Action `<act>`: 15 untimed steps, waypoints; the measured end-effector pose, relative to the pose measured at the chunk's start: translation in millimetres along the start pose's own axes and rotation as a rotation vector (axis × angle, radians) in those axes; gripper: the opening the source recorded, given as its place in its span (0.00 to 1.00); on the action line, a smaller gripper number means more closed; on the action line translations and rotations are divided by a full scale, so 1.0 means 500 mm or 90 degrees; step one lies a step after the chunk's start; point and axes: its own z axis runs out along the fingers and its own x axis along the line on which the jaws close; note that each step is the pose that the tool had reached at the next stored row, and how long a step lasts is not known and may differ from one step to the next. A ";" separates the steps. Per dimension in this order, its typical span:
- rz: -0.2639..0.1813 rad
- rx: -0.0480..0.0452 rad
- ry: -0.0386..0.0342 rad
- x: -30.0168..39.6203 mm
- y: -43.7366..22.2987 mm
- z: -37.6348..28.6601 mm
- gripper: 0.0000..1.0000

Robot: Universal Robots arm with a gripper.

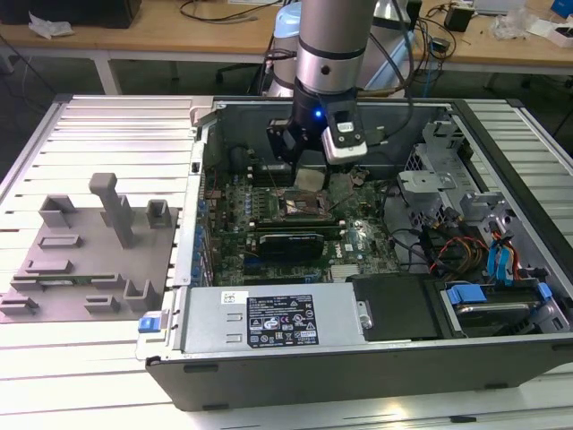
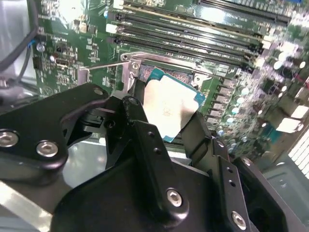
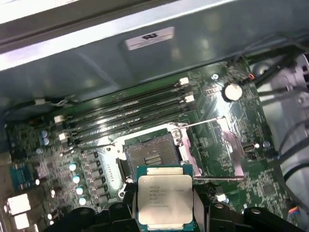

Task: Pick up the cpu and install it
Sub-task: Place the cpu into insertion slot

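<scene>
Tool (image 3: 165,207) is closed on the cpu (image 3: 165,193), clamping two opposite edges, metal top facing the first wrist view. The cpu is held clear above the open socket (image 3: 150,155) on the motherboard (image 3: 227,145) inside the case (image 1: 269,376), not seated. Socket retaining frame (image 3: 190,147) is swung open.

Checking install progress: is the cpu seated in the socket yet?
Not seated: the hand holds the cpu clear of the open, empty socket.
</scene>
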 end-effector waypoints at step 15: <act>0.227 -0.0027 -0.0071 0.000 0.000 0.002 0.55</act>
